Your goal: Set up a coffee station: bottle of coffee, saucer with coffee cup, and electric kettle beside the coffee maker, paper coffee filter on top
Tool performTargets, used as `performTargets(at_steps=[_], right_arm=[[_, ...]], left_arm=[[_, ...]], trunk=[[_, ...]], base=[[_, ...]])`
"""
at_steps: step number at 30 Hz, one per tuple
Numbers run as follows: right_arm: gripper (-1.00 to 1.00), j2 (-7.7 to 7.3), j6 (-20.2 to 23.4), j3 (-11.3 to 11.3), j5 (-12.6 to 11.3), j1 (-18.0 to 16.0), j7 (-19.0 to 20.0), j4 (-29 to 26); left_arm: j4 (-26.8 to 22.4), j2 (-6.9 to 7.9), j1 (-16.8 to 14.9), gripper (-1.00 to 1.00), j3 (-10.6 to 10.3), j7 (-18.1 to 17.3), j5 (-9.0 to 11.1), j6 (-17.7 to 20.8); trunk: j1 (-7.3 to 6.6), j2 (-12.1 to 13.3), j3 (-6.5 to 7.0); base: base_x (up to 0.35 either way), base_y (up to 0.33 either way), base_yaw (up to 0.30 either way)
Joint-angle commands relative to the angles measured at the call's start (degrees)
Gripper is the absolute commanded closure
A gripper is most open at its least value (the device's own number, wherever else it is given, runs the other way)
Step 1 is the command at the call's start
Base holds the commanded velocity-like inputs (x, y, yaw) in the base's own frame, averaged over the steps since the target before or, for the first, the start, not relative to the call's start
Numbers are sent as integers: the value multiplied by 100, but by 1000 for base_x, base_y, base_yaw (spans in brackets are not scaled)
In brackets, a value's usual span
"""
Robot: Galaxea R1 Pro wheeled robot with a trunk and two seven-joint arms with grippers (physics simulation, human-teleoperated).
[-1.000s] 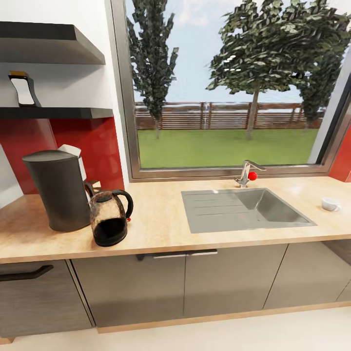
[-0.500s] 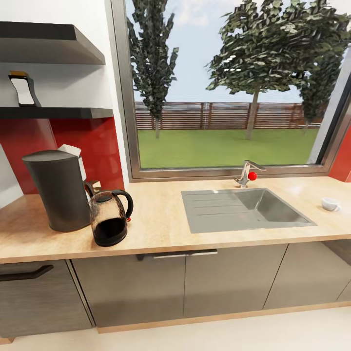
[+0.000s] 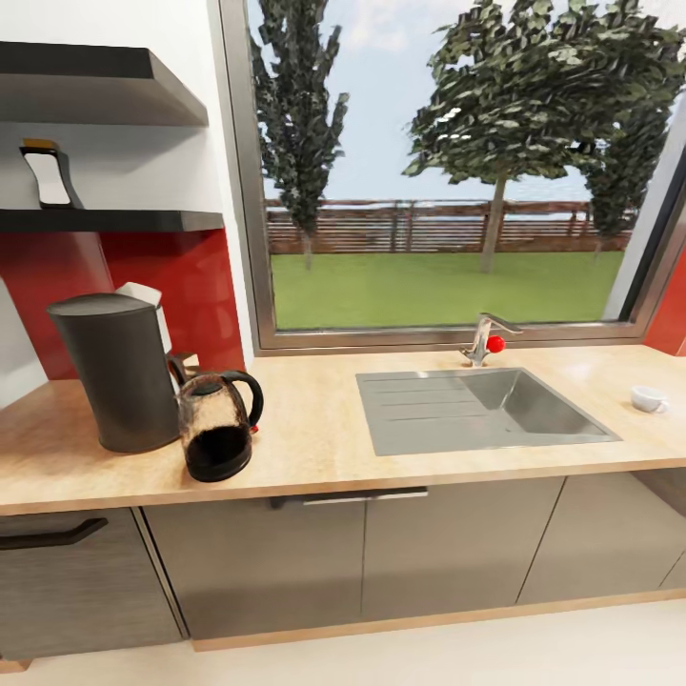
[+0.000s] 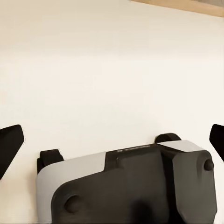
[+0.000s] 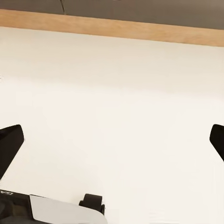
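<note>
Countertop, i.e. the tabletop, carries the coffee maker at far left w/ electric kettle touching or just beside it. Coffee cup sits far right, past the sink. Left gripper and right gripper: fingers spread wide, holding nothing, facing the floor. Prob. next: roll left toward the coffee maker, arms tucked.
</note>
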Motion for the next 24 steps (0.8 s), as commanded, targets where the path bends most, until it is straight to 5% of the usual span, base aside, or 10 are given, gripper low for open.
performTargets(at_steps=[1,12,24], right_arm=[[-100,1,-20,-37,53,-4,22,1],[-100,5,-20,-38,53,-4,20,1],[-100,8,-20,-45,53,-3,14,1]], left_arm=[[-5,33,-2,-100,-41,-15,58,37],[5,138,0,-100,-46,-17,58,37],[23,153,0,-100,-43,-17,58,37]], trunk=[[1,-6,-8],[1,-6,-8],[1,-6,-8]], base=[[-26,230,0],[-34,118,10],[-28,112,170]])
